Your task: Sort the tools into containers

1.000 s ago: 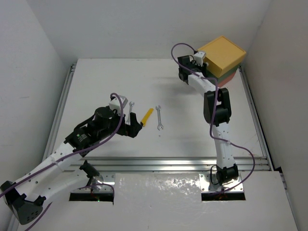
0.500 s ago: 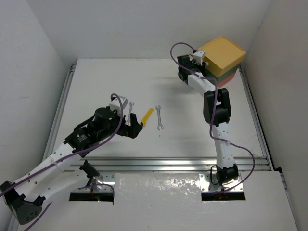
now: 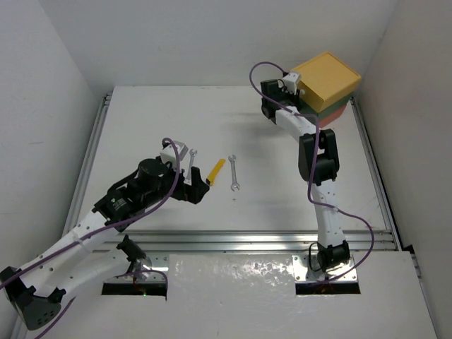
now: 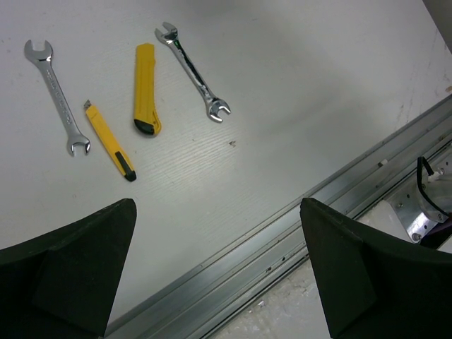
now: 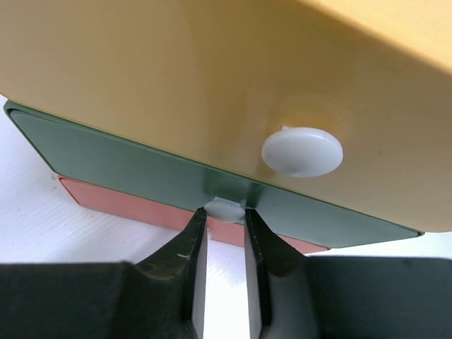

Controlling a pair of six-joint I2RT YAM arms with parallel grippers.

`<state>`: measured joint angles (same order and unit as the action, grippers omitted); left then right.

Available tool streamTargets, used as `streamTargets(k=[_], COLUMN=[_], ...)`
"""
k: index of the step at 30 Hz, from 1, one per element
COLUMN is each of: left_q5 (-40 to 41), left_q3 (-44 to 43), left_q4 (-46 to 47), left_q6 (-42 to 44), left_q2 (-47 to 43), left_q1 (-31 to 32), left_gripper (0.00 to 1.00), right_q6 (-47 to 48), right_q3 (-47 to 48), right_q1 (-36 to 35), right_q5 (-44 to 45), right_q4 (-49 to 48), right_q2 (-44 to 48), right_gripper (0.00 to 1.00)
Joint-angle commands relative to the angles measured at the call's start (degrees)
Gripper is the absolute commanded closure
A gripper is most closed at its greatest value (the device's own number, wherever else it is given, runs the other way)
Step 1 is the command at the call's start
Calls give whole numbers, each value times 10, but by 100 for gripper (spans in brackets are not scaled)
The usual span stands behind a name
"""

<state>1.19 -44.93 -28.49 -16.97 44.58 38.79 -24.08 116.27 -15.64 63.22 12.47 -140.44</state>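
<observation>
The flat white table [image 3: 155, 120] carries everything. At its far right corner stands the stack of three square box drawers [image 3: 326, 81], right in front of the right gripper [image 5: 224, 217]. From that gripper's view the yellow plastic drawer [image 5: 176, 70] fills the space above its fingers. The dark green drawer [image 5: 106, 148] lies level with the fingertips, and the red-orange drawer [image 5: 120, 205] sits lowest, just behind them.

The left gripper [image 4: 215, 208] hangs over the near middle of the table, jaws spread wide with nothing between them. Four tools lie in a row on the table ahead of it, well apart from its fingers and from the drawers. Furthest left of the fingers is a long silver open-ended wrench [image 4: 56, 95]. Just right of that is a thin yellow-black tool [image 4: 109, 140], then a broad flat yellow cutter with a black tip [image 4: 145, 88]. A second silver wrench [image 4: 192, 70] lies furthest right, angled away.

The right gripper's jaws are drawn narrow around the green drawer's small white knob [image 5: 224, 209], the fingertips meeting it on both sides. The yellow drawer's round white knob [image 5: 302, 152] sits above and to the right of those fingers, untouched.
</observation>
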Motion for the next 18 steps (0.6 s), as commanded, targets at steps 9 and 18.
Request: streamTargets(k=[9, 18], left_q5=[-4, -2], left_q3=[2, 2], left_q4=[25, 25], left_q6=[4, 4], left_q2=[-15, -18], left_q1=[9, 13], left_gripper=[0, 0], right_q6=[42, 61], right_q3=[-16, -24], right_q1=[-26, -52], right_q5=[15, 23], right_q4=[-93, -122], right_q2=[25, 26], right_gripper=[95, 99])
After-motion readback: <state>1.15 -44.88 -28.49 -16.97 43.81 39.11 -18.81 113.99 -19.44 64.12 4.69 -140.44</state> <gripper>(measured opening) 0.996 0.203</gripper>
